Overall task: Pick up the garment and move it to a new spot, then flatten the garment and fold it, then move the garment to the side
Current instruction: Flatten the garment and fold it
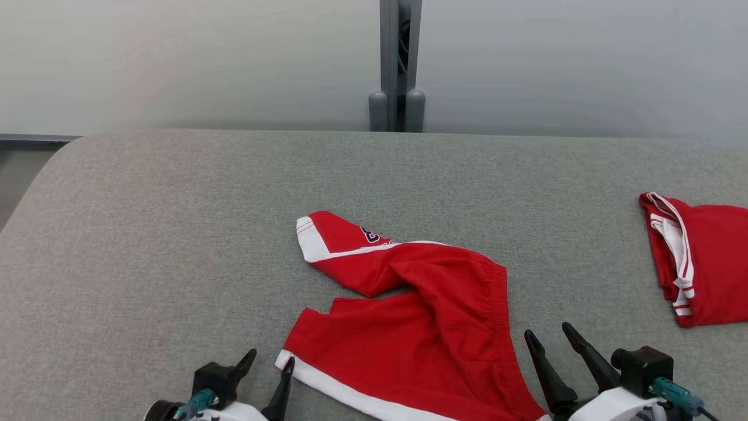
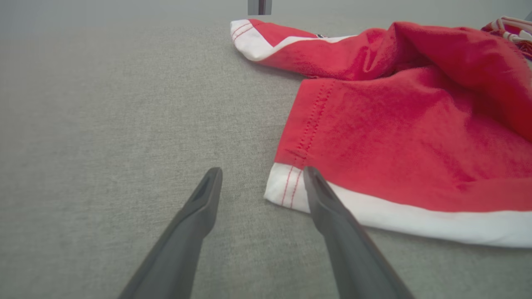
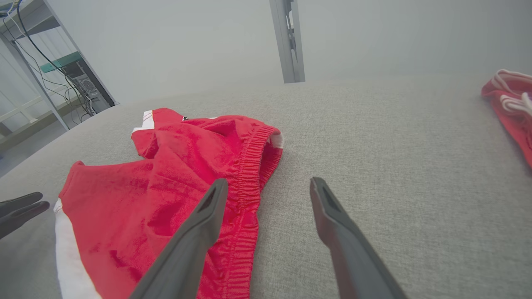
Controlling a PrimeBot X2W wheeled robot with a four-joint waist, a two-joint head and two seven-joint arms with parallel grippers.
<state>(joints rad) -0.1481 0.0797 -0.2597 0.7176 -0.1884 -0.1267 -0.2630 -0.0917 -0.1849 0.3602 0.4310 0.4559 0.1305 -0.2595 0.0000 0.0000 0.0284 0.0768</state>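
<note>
The left gripper (image 1: 270,358) and right gripper (image 1: 547,329) sit low at either side, fingers pointing forward, jaws spread wide, both empty.

Folded red shorts (image 1: 704,266) on grey table (image 1: 175,234)

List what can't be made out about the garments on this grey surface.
The dark print on the red shorts: head view, partly tucked under a fold, unreadable.
Shorts' near hem: head view, cut by the bottom edge.
The folded red garment: head view, cut by the right edge.
</note>
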